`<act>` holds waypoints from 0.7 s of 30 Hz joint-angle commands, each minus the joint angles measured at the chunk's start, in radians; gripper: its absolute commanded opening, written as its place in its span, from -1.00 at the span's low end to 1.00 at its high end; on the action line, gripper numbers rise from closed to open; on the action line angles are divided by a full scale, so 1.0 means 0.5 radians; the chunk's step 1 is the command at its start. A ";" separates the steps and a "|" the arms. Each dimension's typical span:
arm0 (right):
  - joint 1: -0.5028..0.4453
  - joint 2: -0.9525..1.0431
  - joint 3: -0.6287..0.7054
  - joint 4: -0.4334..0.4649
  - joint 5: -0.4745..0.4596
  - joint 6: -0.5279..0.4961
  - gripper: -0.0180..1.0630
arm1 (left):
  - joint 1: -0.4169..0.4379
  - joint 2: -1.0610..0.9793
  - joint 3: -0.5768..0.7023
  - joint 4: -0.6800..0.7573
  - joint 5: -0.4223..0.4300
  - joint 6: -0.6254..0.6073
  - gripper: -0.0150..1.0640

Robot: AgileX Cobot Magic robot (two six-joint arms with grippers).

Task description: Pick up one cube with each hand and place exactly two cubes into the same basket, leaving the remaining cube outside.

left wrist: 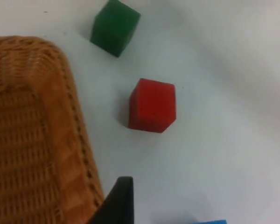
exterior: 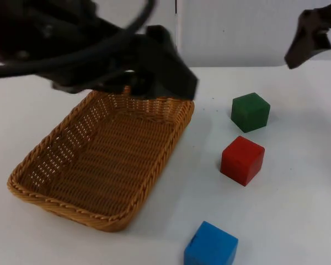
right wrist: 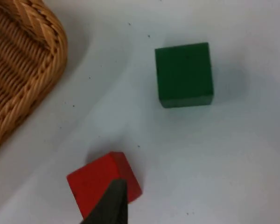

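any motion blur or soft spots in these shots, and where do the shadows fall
Top view: the left arm over the wicker basket is smeared by motion, while the green cube, red cube and blue cube stay sharp. Left wrist view: everything is slightly soft, with faint shadows beside the cubes. Right wrist view: crisp, with a soft shadow beside the basket rim.

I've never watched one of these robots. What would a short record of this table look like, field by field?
basket: wicker basket, no cubes inside
green cube: green cube, on the table right of the basket
red cube: red cube, just nearer than the green one
blue cube: blue cube, at the near edge
left gripper: above the basket's far end
right gripper: right gripper, raised beyond the green cube
cubes placed: none yet
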 commanded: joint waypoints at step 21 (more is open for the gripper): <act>0.020 0.533 -0.506 -0.004 0.090 -0.027 0.98 | -0.310 0.927 -0.731 0.255 -0.013 -0.098 0.92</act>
